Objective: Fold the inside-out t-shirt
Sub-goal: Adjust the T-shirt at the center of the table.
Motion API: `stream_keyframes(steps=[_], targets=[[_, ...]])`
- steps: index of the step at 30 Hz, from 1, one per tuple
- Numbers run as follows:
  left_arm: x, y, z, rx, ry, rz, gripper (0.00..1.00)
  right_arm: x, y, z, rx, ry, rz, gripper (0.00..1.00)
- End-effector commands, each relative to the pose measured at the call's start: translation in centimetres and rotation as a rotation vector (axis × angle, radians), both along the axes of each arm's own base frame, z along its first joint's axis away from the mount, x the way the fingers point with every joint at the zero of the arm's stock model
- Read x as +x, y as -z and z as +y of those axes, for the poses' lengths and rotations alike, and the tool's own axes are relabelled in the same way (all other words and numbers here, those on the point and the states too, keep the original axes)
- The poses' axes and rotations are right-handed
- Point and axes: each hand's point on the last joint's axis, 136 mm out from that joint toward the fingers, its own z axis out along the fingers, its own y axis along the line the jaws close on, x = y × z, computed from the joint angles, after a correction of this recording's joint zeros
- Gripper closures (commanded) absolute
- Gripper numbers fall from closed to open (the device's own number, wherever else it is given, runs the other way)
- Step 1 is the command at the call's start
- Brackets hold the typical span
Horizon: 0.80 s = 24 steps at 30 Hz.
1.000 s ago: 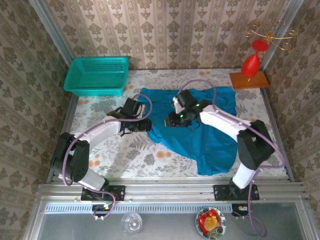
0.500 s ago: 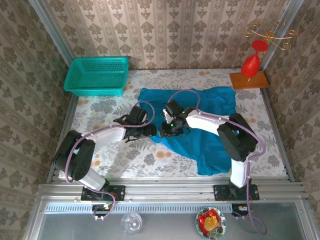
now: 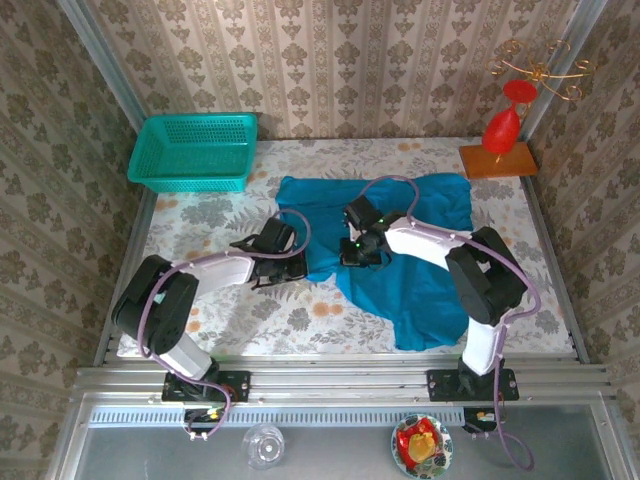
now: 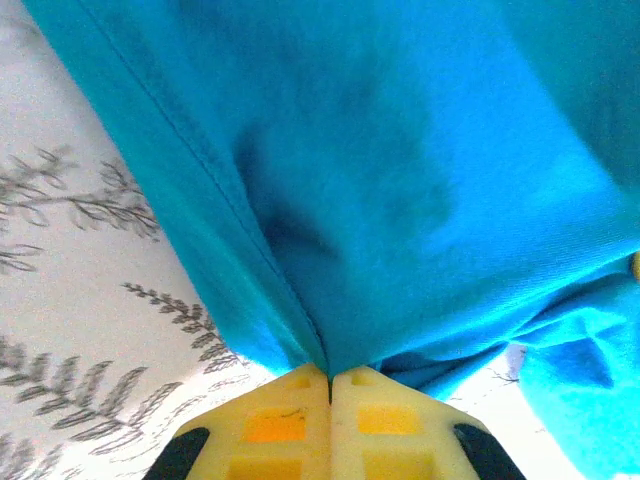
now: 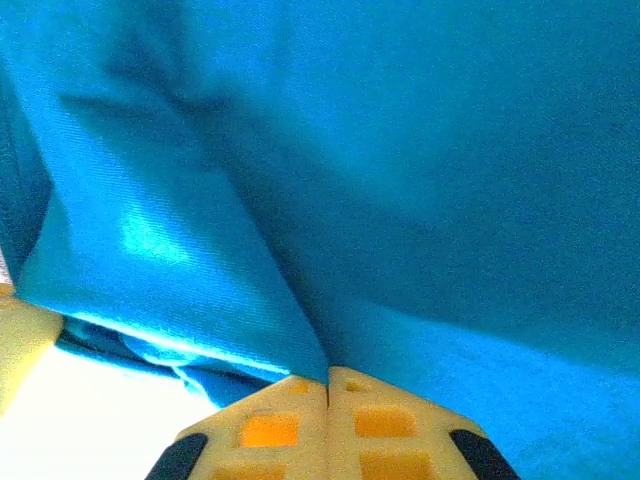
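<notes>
Your plain bright blue short-sleeved fabric t-shirt [image 3: 415, 270] lay rumpled on the middle and right of the table, spread from the far side toward the near edge. At its left border, your left gripper [image 3: 297, 264] had its yellow fingers [image 4: 275, 420] pressed together, with the shirt's stitched hem pinched between them. Just beside it, further in over the cloth, your right gripper [image 3: 358, 252] was likewise clamped tight on a raised fold of the blue fabric. The two heads sat near each other, both low against the flower-patterned tablecloth [image 3: 195, 218]. A teal plastic mesh basket [image 3: 193, 151] stood at the far left corner, only a small gap from the shirt. A red vase on a wooden block [image 3: 502, 133] stood at the far right.
</notes>
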Motion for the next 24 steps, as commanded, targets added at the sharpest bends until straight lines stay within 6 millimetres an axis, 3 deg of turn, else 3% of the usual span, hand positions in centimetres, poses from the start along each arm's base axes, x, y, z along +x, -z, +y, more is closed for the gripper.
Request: stream_keyframes(steps=[1, 7, 11, 14, 17, 20, 22, 24], targets=[[0.8, -1.6, 3.7, 0.048, -0.048, -0.044, 1.0, -0.4, -0.7, -1.4, -0.014, 0.051, 0.003, 1.0], [2.7, -7.0, 9.7, 0.063, -0.125, -0.141, 1.0, -0.9, -1.7, 0.2, 0.092, 0.046, 0.029, 1.0], [3.3, -11.0, 13.3, 0.106, -0.159, -0.222, 1.0, -1.5, -3.8, 3.1, 0.25, -0.012, 0.028, 1.0], [3.5, -10.9, 14.8, 0.166, -0.153, -0.215, 1.0, -1.9, -3.9, 4.3, 0.292, -0.041, 0.048, 1.0], [3.6, -8.9, 14.3, 0.144, -0.114, -0.137, 1.0, -2.1, -2.7, 3.7, 0.247, -0.026, 0.071, 1.0], [3.2, -7.5, 12.3, 0.087, -0.069, -0.088, 1.0, -2.1, -0.9, 1.8, 0.132, 0.03, 0.092, 1.0], [2.8, -7.2, 10.4, 0.077, -0.026, -0.097, 0.95, -2.1, -0.1, 0.5, 0.056, 0.064, 0.091, 1.0], [2.1, -7.2, 7.7, 0.041, 0.031, -0.112, 0.84, -1.9, 0.4, -0.6, 0.004, 0.091, 0.081, 1.0]])
